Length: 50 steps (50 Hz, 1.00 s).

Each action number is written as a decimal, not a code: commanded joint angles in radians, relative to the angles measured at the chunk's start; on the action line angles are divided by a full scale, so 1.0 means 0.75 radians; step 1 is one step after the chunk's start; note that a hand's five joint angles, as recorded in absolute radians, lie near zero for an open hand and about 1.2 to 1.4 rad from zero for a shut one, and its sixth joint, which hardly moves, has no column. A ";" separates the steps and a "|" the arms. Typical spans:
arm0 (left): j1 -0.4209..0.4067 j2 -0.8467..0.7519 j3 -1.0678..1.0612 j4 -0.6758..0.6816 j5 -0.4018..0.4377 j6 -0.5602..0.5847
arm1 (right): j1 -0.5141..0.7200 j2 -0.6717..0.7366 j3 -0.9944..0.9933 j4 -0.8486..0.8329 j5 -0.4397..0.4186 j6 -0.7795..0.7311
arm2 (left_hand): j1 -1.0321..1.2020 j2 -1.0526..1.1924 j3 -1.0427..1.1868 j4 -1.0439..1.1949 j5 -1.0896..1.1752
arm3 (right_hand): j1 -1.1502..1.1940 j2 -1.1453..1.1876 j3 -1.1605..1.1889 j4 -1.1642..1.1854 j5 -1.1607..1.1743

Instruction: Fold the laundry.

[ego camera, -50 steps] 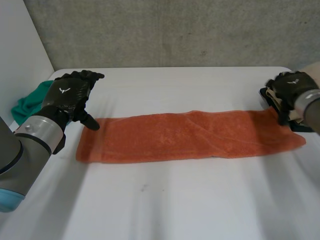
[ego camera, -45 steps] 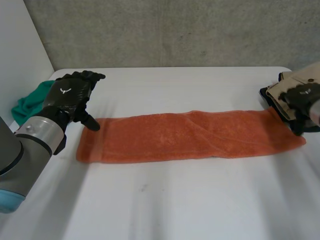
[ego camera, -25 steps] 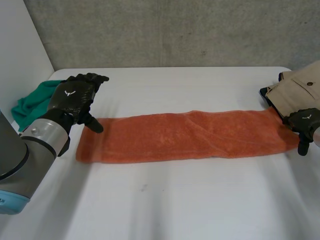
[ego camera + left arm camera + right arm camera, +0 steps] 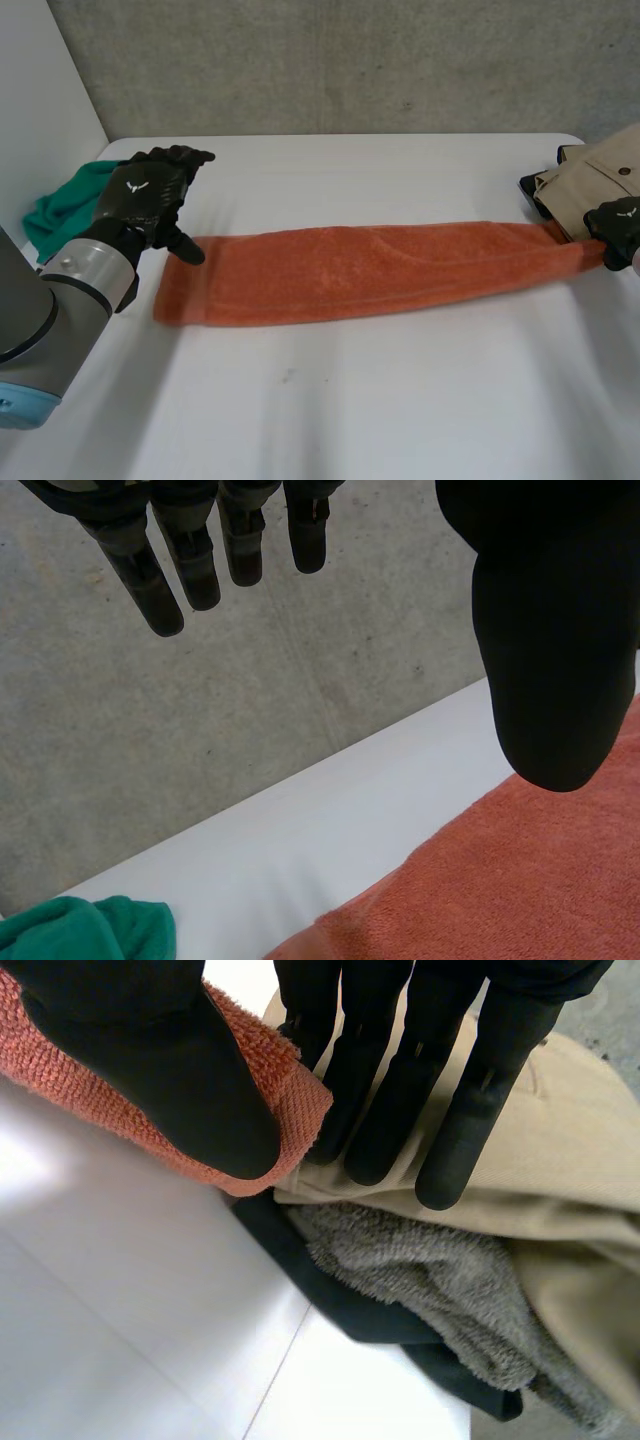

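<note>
The orange towel (image 4: 360, 272) lies as a long strip across the desk (image 4: 340, 400), its right end pinched between thumb and fingers of the right hand (image 4: 170, 1070), hard against the beige garment (image 4: 580, 1150) lying there. We judge a lift could drag that garment along if a fingertip has caught it too, which we cannot quite make out. The left hand (image 4: 145, 195) hovers at the far left corner, fingers straight and gripping nothing, so if the right pulls first the strip may slide or skew and spoil the fold.

White table (image 4: 380, 400), grey concrete wall (image 4: 350, 60)
</note>
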 commanded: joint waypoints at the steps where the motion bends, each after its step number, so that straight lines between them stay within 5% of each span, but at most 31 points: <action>1: 0.032 0.033 -0.018 -0.007 0.002 -0.001 | 0.083 -0.032 -0.090 0.094 0.019 -0.065 | -0.016 -0.044 -0.055 -0.040 -0.068 | 0.385 0.287 0.282 0.268 0.315; 14: 0.205 0.192 -0.078 -0.019 0.043 -0.027 | 0.676 -0.059 -0.283 -0.039 0.052 -0.202 | -0.016 -0.044 -0.055 -0.040 -0.068 | 0.385 0.287 0.282 0.268 0.315; 28: 0.439 0.248 -0.143 -0.054 0.157 -0.150 | 1.292 0.422 -0.589 -0.340 -0.284 -0.325 | -0.016 -0.044 -0.055 -0.040 -0.068 | 0.385 0.287 0.282 0.268 0.315; 35: 0.451 0.209 -0.135 -0.050 0.168 -0.148 | 1.376 0.600 -0.802 -0.328 -0.249 -0.319 | -0.016 -0.044 -0.055 -0.040 -0.068 | 0.385 0.287 0.282 0.268 0.315; 40: 0.433 0.164 -0.102 -0.046 0.164 -0.140 | 1.349 0.488 -0.747 -0.315 -0.182 -0.217 | -0.016 -0.044 -0.055 -0.040 -0.068 | -1.244 -1.341 -1.347 -1.361 -1.314; 50: 0.292 0.048 -0.031 -0.064 0.155 -0.076 | 1.157 0.054 -0.336 -0.301 0.121 0.343 | -0.016 -0.044 -0.055 -0.040 -0.068 | -1.244 -1.341 -1.347 -1.361 -1.314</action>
